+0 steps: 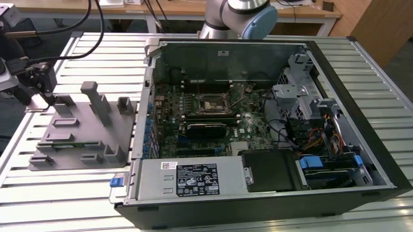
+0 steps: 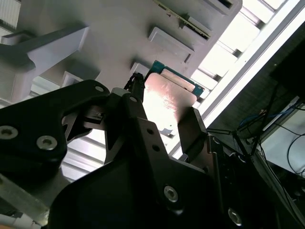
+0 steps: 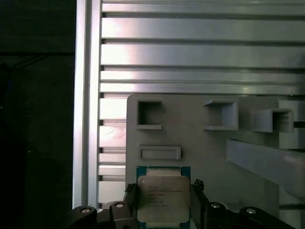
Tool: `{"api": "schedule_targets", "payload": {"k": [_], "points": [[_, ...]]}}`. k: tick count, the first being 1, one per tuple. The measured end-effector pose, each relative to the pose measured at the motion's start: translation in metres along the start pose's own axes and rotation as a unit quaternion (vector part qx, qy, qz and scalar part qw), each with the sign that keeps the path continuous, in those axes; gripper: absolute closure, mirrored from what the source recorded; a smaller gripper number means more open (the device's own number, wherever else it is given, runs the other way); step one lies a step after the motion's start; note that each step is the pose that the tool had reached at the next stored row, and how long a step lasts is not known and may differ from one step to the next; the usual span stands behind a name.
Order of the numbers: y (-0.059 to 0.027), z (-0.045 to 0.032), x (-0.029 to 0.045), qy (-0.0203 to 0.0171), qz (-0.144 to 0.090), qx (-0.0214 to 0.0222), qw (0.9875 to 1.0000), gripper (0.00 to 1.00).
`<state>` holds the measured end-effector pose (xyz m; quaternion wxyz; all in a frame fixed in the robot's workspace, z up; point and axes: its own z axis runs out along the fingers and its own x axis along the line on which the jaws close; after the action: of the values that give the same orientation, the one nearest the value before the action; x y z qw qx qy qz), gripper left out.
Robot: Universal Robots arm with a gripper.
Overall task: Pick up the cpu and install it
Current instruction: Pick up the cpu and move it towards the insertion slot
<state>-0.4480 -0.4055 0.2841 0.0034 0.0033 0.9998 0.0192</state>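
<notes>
At grey fixture tray's point(image 3: 190, 143) edge, fingers point(image 3: 198, 192) gripping cpu point(image 3: 162, 200), dark print point(image 3: 159, 192) unreadable

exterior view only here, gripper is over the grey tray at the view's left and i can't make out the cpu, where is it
Observer: In the first wrist view the cpu is held between the gripper's fingers, at the grey tray's edge.
Operator: which face is up
Observer: Its silvery metal top faces the cameras in both wrist views, with a green edge showing along one side.
Operator: anything on the tray crowding it
Observer: A low rectangular frame moulded into the tray sits just beyond the cpu, with a small gap between them.
</notes>
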Motion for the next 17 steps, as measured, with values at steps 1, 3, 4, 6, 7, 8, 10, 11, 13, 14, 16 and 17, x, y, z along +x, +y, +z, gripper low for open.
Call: {"api": "schedule_targets", "payload": {"k": [1,3,4,6,7,8,10,11,13,14,16,17], "points": [[0.0000,-0.0010,0.0000,0.0000,0.000,0.0000,1.0000,0.47],[0.0001,-0.0030,0.0000,-0.0001,0.000,0.0000,1.0000,0.47],[0.0002,-0.0040,0.0000,-0.0001,0.000,0.0000,1.0000,0.47],[0.0003,-0.0061,0.0000,-0.0002,0.000,0.0000,1.0000,0.47],[0.0004,-0.0072,0.0000,-0.0003,0.000,0.0000,1.0000,0.47],[0.0004,-0.0083,-0.0001,-0.0003,0.000,0.0000,1.0000,0.47],[0.0006,-0.0104,-0.0001,-0.0004,0.000,0.0000,1.0000,0.47],[0.0007,-0.0114,0.0000,-0.0005,0.000,0.0000,1.0000,0.47],[0.0008,-0.0136,-0.0001,-0.0006,0.000,0.0000,1.0000,0.47],[0.0009,-0.0146,-0.0001,-0.0007,0.000,0.0000,1.0000,0.47],[0.0010,-0.0168,0.0000,-0.0008,0.000,0.0000,1.0000,0.47],[0.0011,-0.0181,-0.0001,-0.0009,0.000,0.0000,1.0000,0.47]]}}
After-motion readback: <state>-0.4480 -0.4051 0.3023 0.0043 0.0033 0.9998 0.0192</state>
